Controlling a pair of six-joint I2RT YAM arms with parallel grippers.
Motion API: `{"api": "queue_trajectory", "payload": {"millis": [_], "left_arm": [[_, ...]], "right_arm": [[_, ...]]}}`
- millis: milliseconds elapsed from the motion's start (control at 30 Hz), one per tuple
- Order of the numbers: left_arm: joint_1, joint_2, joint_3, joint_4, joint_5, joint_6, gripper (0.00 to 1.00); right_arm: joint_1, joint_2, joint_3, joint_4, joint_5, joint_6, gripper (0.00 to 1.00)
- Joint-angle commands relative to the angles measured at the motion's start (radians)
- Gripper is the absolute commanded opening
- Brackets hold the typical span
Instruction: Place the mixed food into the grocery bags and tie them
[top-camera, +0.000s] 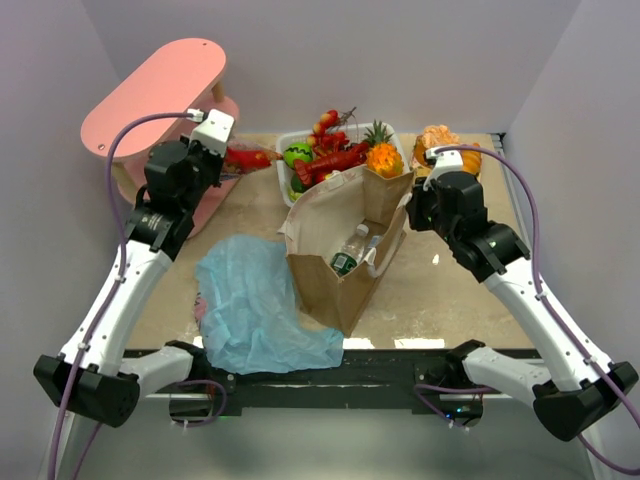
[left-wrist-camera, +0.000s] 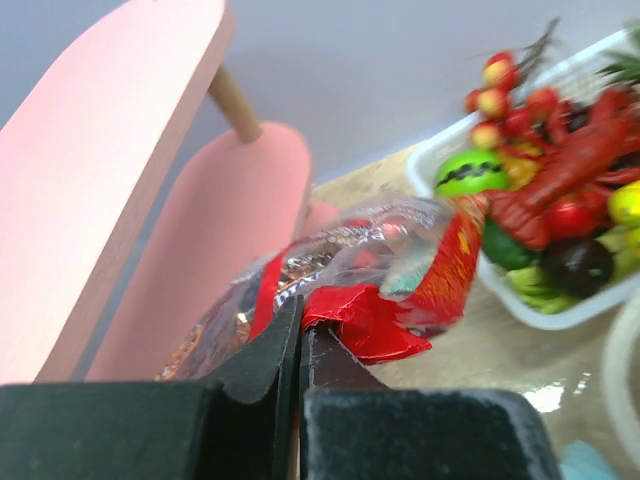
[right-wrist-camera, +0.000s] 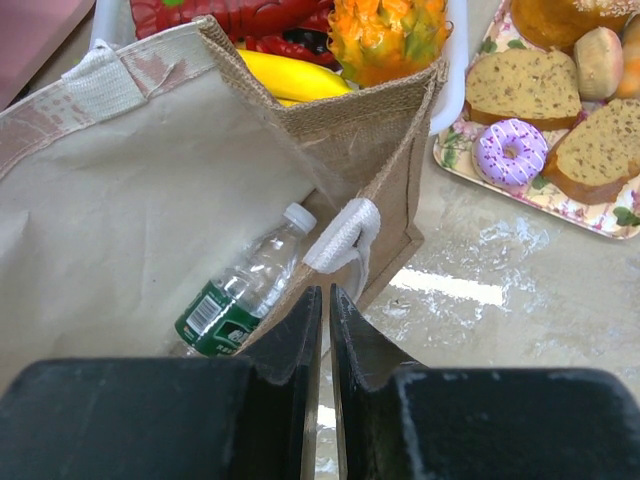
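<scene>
My left gripper (top-camera: 228, 150) (left-wrist-camera: 300, 310) is shut on the crumpled corner of a red snack packet (left-wrist-camera: 400, 270) (top-camera: 250, 157), held well above the table beside the pink stool. The brown paper bag (top-camera: 340, 255) (right-wrist-camera: 120, 200) stands open mid-table with a green-labelled clear bottle (top-camera: 350, 250) (right-wrist-camera: 240, 295) inside. My right gripper (top-camera: 412, 205) (right-wrist-camera: 326, 292) pinches the bag's right rim next to its white handle (right-wrist-camera: 345, 235). The light-blue plastic bag (top-camera: 255, 300) lies flat and crumpled at the front left. More food fills the white basket (top-camera: 290, 140): red lobster (top-camera: 335, 160) (left-wrist-camera: 580, 165), pineapple (top-camera: 382, 155) (right-wrist-camera: 385, 30), banana (right-wrist-camera: 290, 78).
A pink two-tier stool (top-camera: 150, 95) (left-wrist-camera: 110, 150) stands at the back left, close to my left arm. A floral tray (right-wrist-camera: 455, 165) of bread slices and a doughnut (right-wrist-camera: 510, 150) sits at the back right behind my right wrist. Walls enclose the table on three sides.
</scene>
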Motion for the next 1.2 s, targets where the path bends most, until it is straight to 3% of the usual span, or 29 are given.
{"api": "queue_trajectory", "payload": {"millis": [0, 167, 367, 467, 833, 933, 1067, 1167], "left_arm": [[-0.006, -0.051, 0.005, 0.149, 0.172, -0.071, 0.00], [-0.006, -0.094, 0.027, 0.207, 0.272, -0.115, 0.00], [-0.007, -0.103, 0.099, 0.229, 0.277, -0.172, 0.00], [-0.007, -0.121, 0.113, 0.288, 0.262, -0.250, 0.00], [-0.009, -0.089, 0.208, 0.422, 0.458, -0.603, 0.00], [-0.045, -0.072, 0.176, 0.492, 0.501, -0.712, 0.00], [-0.206, -0.034, 0.160, 0.480, 0.423, -0.675, 0.00], [-0.249, 0.009, 0.136, 0.480, 0.447, -0.709, 0.00]], "right_arm": [[-0.001, 0.002, 0.048, -0.009, 0.004, 0.011, 0.11], [-0.003, -0.006, 0.042, -0.013, 0.007, 0.014, 0.11], [-0.003, -0.012, 0.031, -0.013, 0.006, 0.014, 0.11], [-0.001, -0.015, 0.028, -0.010, 0.007, 0.013, 0.11], [-0.003, -0.021, -0.002, 0.010, 0.003, 0.013, 0.11], [-0.001, -0.021, -0.004, 0.011, 0.000, 0.013, 0.11], [-0.001, -0.026, -0.001, 0.010, 0.001, 0.011, 0.11], [-0.003, -0.031, -0.001, 0.007, 0.006, 0.010, 0.11]]}}
